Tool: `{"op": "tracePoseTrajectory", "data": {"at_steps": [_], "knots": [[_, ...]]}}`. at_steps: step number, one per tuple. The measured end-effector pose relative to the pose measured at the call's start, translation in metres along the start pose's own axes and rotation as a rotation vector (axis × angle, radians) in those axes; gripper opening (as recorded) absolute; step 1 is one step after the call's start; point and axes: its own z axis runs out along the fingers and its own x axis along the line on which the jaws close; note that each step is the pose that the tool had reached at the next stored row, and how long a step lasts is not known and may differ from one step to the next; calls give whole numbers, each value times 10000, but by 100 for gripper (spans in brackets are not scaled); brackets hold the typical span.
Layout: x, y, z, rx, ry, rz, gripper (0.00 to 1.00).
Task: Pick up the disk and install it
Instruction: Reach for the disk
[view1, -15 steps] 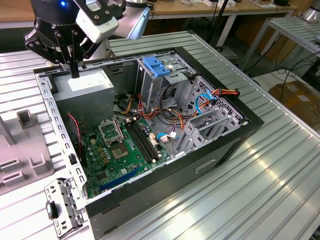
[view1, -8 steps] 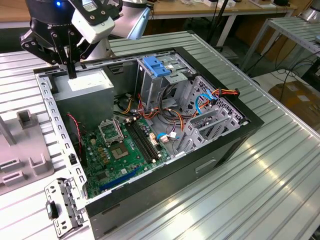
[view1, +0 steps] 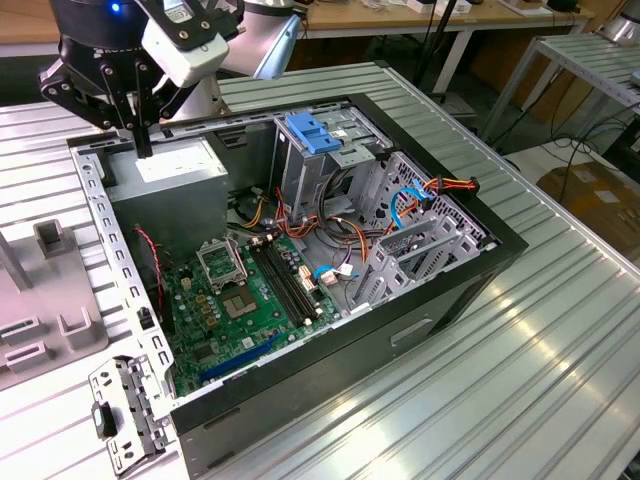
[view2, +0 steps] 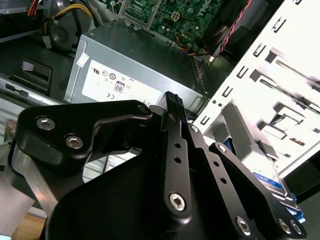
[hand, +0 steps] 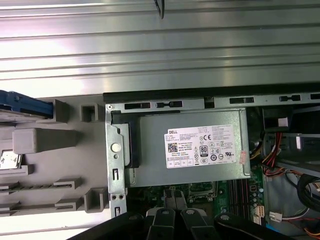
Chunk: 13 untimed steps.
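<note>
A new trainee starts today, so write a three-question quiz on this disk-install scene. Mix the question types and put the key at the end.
1. True or false: the claw is holding the disk.
2. Which part does the claw hang above? A: motherboard. B: power-supply box. C: blue bracket.
3. In one word: does the disk lie inside or outside the computer case?
Key: 1 false; 2 B; 3 outside.
</note>
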Motion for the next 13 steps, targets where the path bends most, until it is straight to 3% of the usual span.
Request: {"op": "tracePoseTrajectory", "data": {"at_steps": [13], "knots": [[25,-2,-1,-1,0,1,11]]}}
